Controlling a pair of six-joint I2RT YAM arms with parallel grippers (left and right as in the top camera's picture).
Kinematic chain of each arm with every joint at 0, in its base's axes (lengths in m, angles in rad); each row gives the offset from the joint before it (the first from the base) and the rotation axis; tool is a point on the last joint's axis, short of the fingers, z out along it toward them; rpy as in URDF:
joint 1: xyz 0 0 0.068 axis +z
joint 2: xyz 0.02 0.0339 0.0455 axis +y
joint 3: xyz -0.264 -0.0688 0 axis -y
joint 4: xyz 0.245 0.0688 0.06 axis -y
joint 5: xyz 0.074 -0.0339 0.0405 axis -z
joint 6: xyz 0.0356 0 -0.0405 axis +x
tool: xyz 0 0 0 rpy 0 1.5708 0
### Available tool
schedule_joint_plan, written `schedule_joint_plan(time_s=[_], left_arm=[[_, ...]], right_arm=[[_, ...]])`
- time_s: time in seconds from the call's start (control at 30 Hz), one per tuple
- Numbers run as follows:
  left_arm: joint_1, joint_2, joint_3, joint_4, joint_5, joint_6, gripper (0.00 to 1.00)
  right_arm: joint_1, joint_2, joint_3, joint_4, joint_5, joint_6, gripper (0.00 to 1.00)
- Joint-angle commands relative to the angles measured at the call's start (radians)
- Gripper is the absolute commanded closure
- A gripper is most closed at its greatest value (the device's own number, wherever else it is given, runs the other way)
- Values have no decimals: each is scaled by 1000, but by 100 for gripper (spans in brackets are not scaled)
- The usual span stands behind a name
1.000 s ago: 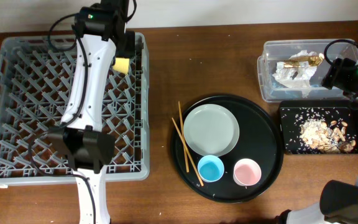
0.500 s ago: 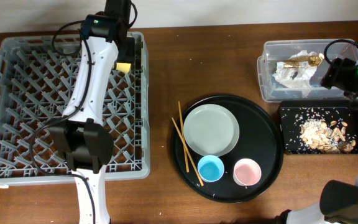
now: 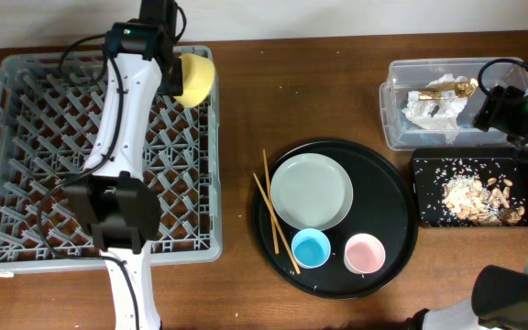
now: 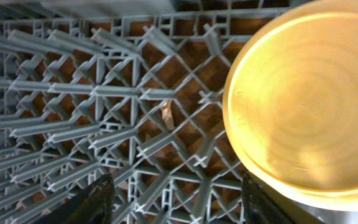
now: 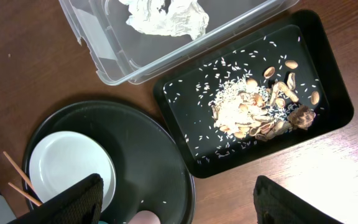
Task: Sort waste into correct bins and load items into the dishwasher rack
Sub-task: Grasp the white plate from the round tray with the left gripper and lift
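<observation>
Changing: the yellow bowl [image 3: 193, 79]. A second ago only a sliver of yellow showed beside the left arm. Now the bowl shows nearly whole, tipped on edge.
Bowl position: far right corner of the dishwasher rack [image 3: 26, 137], up against the right wall. Its hollow faces the wrist camera [image 4: 303, 106]. Whether it sits between pegs cannot be told.
Left pincer [image 4: 178, 190]: fingers part open, with only rack lattice in the gap. The bowl's lower rim lies close to one finger; contact cannot be told.
Left arm: has swung slightly aside over the rack's far edge, uncovering the bowl.
Reading: the bowl looks released, or on the point of release, so the first item is likely loaded.
Right pincer [image 5: 179, 205]: spread, holding nothing, unmoved over the desk [image 3: 246, 92] near the bins.
Unchanged, round black tray [image 3: 392, 192]: pale grey plate [image 3: 311, 191], blue cup [image 3: 311, 248], pink cup [image 3: 365, 253] and chopsticks [image 3: 276, 220], all where they were.
Unchanged, bins: the clear tub [image 3: 397, 119] holds white tissue [image 3: 429, 108] and a gold wrapper [image 3: 452, 88]. The black rectangular tray [image 3: 426, 206] holds food scraps [image 3: 475, 197].
Task standing: waste appears sorted. Plate, both cups and chopsticks are not yet in the rack.
Risk: a bowl on edge at the wall may roll or topple if it is not caught by pegs.
</observation>
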Motion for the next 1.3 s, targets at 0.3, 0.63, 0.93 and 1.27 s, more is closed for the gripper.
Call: schedule_joint_plan(time_s=[0.3, 0.63, 0.93, 1.27], left_arm=[[-34, 22, -7, 97, 77, -6, 31], [-252, 26, 79, 61, 192, 142, 30], [-546, 27, 64, -213, 430, 155, 30], [-492, 69, -296, 0, 352, -150, 33]], right_arm=[[-1, -6, 2, -8, 7, 0, 21], [-1, -6, 2, -8, 0, 0, 21], [-1, -6, 2, -15, 0, 0, 21], [-1, -6, 2, -27, 1, 0, 21]])
